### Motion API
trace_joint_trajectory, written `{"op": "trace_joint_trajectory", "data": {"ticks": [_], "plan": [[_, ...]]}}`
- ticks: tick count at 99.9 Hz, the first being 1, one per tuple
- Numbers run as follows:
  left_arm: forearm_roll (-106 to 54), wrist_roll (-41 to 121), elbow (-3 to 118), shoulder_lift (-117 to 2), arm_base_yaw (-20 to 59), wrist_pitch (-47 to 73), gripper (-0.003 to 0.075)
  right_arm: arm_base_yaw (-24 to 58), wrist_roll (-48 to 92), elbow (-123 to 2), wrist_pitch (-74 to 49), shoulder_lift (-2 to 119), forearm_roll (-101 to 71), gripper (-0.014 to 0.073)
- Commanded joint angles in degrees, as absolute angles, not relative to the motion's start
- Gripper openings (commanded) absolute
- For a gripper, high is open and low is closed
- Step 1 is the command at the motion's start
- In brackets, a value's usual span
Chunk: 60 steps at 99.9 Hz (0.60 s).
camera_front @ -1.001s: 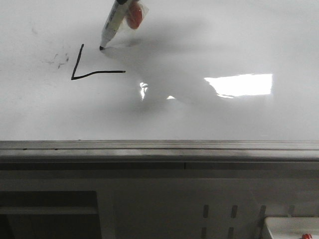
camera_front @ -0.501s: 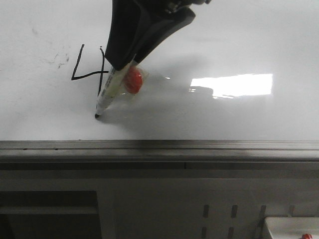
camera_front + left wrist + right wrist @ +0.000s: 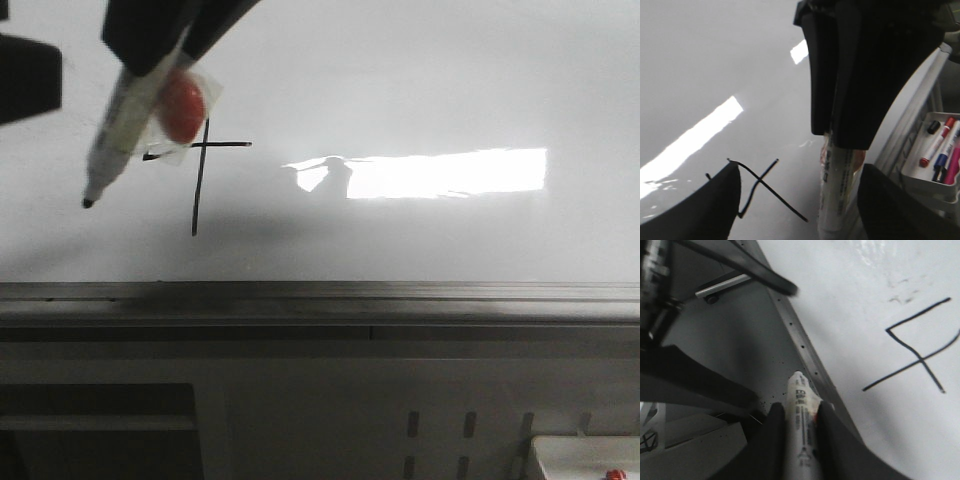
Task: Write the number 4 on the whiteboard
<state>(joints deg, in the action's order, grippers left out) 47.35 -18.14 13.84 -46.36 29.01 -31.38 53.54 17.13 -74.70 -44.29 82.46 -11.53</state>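
Right gripper [image 3: 799, 415] is clamped on a white-barrelled black-tipped marker [image 3: 120, 130], tip lifted off the big glossy whiteboard [image 3: 420, 90]. Thin black hand-drawn number 4 [image 3: 197, 175] sits toward the board's left edge, looks finished. Left gripper [image 3: 795, 200] hangs spread, empty. Marker's light, stiff, slick, so I'd grip it mid-barrel

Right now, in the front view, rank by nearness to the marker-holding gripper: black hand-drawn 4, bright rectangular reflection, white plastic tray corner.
1. Black hand-drawn 4, just below the right gripper.
2. Bright rectangular reflection, to the right.
3. White tray corner, bottom right.
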Motion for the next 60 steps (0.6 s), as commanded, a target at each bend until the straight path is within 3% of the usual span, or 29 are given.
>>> {"op": "trace_joint_trajectory", "data": {"ticks": [1,29,36,49,60], "plan": [[45.89,-19.25,15.47,-48.60,30.66,-35.57,0.0461,54.57,17.16,-76.65,-40.44,80.32,-11.83,-0.0043],[43.93,-22.53,15.47,-53.19,31.25,-35.16,0.0438,54.57,17.16,-76.65,-41.72,80.09,-11.95,-0.0043],[43.69,-22.53,15.47,-53.74,31.25,-36.13,0.0330,54.57,17.16,-76.65,-41.72,80.09,-12.24,-0.0043],[43.69,-22.55,15.47,-53.76,31.25,-36.77,-0.0023,54.57,17.16,-76.65,-41.72,80.09,-12.45,-0.0043],[43.69,-22.78,15.47,-53.76,31.25,-36.91,-0.0020,54.57,17.16,-76.65,-41.72,80.09,-14.12,-0.0045]]}}
